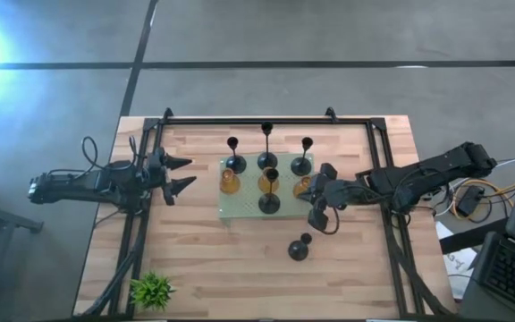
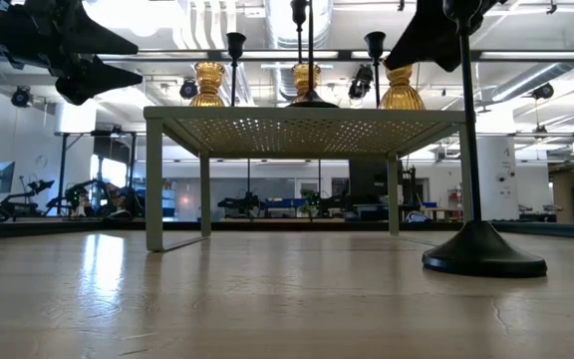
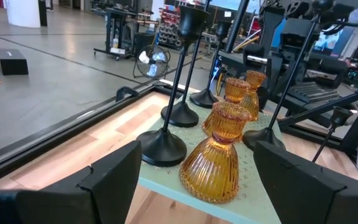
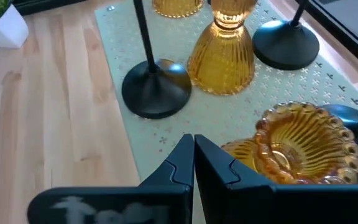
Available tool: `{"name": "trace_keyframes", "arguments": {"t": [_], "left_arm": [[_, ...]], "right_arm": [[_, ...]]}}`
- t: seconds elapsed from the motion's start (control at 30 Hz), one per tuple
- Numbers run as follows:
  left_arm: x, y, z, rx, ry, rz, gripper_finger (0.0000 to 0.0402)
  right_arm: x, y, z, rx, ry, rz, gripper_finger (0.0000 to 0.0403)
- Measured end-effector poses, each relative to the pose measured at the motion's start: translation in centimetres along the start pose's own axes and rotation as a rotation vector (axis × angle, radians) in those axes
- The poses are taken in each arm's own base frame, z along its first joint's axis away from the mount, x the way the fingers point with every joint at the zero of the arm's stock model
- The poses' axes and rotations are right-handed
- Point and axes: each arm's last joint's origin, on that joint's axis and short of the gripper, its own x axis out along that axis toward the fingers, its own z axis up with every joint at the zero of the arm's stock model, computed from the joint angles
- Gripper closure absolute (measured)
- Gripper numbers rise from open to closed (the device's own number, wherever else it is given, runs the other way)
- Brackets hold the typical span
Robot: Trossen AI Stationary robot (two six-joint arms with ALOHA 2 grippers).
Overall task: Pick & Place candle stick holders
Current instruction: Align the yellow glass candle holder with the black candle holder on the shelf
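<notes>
Left gripper (image 1: 184, 174) beside the pale green perforated stand's (image 1: 240, 211) left edge, fingers spread. Right gripper (image 1: 316, 221) at its right edge, fingers pressed together, near a ribbed amber glass candle holder (image 1: 304, 187). Black candle holder on the wooden bench (image 1: 222, 268) in front.

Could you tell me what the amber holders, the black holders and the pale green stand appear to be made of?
The amber holders look like pressed glass: translucent, ribbed, with glossy highlights. The black holders seem to be metal with a satin dark coating, judging by their thin rigid stems and soft sheen, though painted plastic cannot be ruled out. The pale green stand looks like perforated painted sheet metal on thin legs.
</notes>
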Motion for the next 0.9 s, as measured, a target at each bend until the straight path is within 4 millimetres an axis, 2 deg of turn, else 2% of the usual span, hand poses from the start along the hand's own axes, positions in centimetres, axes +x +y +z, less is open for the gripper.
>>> {"name": "trace_keyframes", "arguments": {"t": [0.9], "left_arm": [[0.00,0.01,-0.03,0.001,0.003,0.001,0.0087]], "right_arm": [[0.40,-0.73,0.27,-0.032,-0.050,-0.114,0.0395]]}}
